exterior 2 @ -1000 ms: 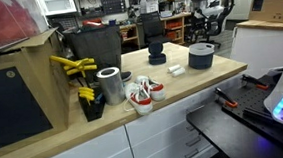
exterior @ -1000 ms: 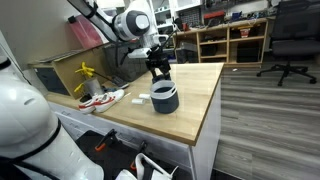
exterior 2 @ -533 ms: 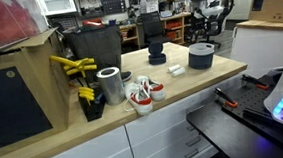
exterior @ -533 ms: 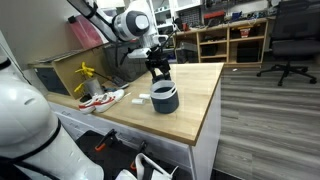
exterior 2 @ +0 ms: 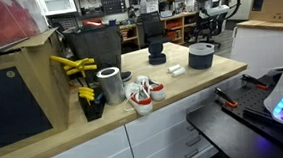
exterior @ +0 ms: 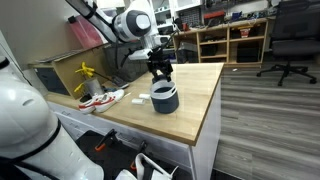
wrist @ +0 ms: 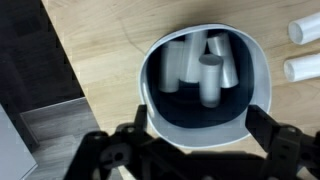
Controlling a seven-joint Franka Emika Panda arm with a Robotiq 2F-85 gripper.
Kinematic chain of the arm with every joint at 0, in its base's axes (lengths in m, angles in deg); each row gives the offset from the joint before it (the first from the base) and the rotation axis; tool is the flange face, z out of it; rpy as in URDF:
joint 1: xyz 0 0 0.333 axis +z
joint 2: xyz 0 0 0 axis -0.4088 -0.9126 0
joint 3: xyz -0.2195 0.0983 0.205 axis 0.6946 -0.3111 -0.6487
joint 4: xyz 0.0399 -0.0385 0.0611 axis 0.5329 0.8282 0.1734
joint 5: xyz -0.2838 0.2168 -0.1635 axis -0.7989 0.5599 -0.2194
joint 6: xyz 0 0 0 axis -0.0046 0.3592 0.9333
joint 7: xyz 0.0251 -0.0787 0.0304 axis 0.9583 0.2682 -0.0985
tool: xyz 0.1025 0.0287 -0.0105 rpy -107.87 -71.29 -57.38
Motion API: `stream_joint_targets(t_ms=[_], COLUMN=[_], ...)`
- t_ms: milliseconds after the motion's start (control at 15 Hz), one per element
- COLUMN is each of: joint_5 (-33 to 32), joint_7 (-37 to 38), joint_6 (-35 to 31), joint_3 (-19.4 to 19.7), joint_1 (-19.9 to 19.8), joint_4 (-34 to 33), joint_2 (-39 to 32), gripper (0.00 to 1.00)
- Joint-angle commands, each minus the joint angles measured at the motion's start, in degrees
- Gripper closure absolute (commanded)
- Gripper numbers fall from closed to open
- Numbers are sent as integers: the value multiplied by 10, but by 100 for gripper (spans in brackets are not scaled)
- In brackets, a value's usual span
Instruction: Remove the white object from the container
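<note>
Hovering above dark tub (exterior: 164, 101): Robotiq gripper (exterior: 160, 72), jaws wide apart, holding nothing.
Wrist view: several white pieces (wrist: 208, 78) inside tub, on wood table (wrist: 100, 40).

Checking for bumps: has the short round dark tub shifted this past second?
No. The dark tub keeps its place beside the two white cylinders on the wooden table.

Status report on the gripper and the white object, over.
Gripper open, above the container. White object inside, not gripped. Nothing blocking the opening.
</note>
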Motion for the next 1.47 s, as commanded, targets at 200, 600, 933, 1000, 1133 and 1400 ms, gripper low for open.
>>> stream_joint_targets(t_ms=[200, 600, 933, 1000, 1133, 1400], joint_5=[-30, -24, -30, -30, -28, -30], joint_7=[4, 14, 29, 35, 46, 72], joint_6=[44, 42, 21, 14, 3, -24], joint_3=[15, -7, -11, -11, -10, -9], joint_1=[-24, -8, -3, -2, 0, 8], joint_4=[29, 23, 17, 15, 10, 0], joint_2=[38, 14, -17, -23, -35, -58], gripper=[0, 0, 0, 0, 0, 0])
